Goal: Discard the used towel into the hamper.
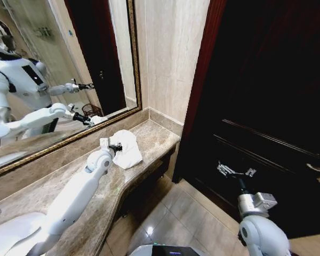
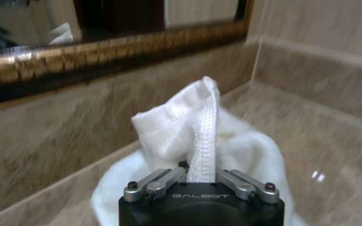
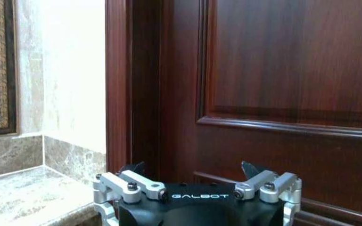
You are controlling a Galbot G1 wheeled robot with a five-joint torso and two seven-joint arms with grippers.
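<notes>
The white towel (image 1: 129,151) lies bunched on the marble counter (image 1: 96,213) near its far end, below the mirror. My left gripper (image 1: 116,146) is at the towel's near edge. In the left wrist view the left gripper (image 2: 200,172) is shut on a raised fold of the towel (image 2: 187,127), which stands up between the fingers. The hamper (image 1: 90,110) appears as a small dark basket reflected in the mirror. My right gripper (image 1: 236,172) hangs open in front of the dark wooden door, with nothing between the fingers of the right gripper (image 3: 192,168).
A gold-framed mirror (image 1: 53,69) runs along the wall behind the counter. The dark wooden door (image 1: 266,106) stands to the right, with tiled floor (image 1: 176,218) between it and the counter's front edge. A marble backsplash (image 2: 55,117) rises just behind the towel.
</notes>
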